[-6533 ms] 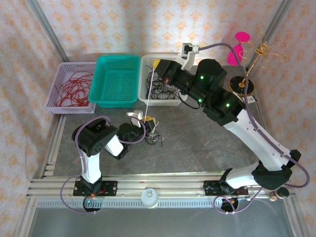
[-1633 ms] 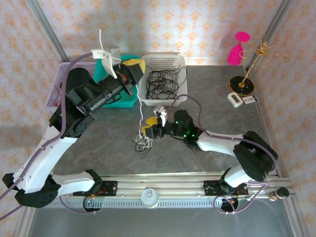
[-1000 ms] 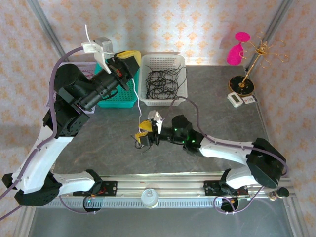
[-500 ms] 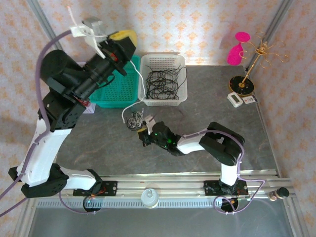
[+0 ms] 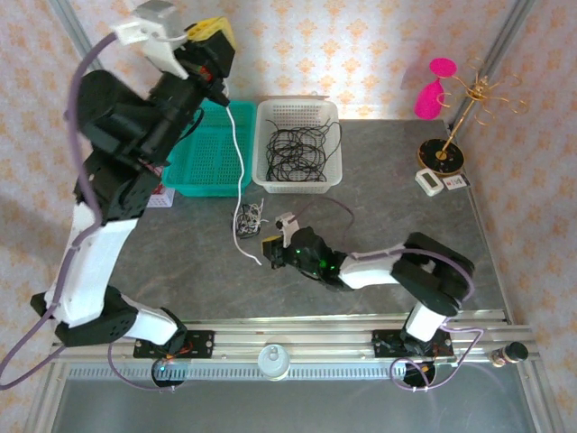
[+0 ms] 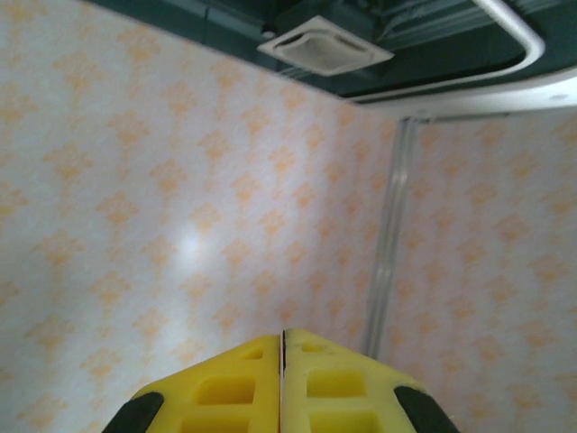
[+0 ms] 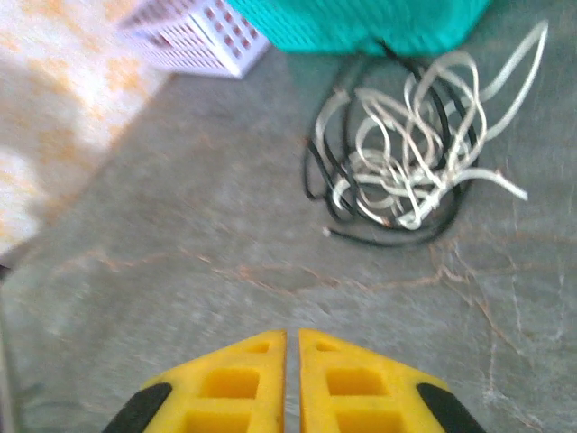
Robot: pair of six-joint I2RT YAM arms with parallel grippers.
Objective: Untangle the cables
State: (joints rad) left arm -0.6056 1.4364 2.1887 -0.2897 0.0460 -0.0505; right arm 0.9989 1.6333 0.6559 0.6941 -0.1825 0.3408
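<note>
table (image 5: 406, 198): matt grey stone-look | white basket (image 5: 297, 187): perforated plastic | cables (image 7: 410, 158): smooth, glossy | fingers (image 7: 243, 383): matt yellow plastic

The grey marbled table (image 5: 397, 180) carries a teal basket (image 5: 209, 162), a white basket (image 5: 297, 106), a lilac basket (image 7: 194, 41), a clump of white and black cables (image 5: 248, 219), and a gold stand (image 5: 442, 155).

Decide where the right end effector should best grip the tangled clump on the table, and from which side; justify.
Probably the black strand curving round the left rim of the clump in the right wrist view: it lies clear of the white loops, with bare table beside it. Come down from above on that side, jaws straddling the strand.
</note>
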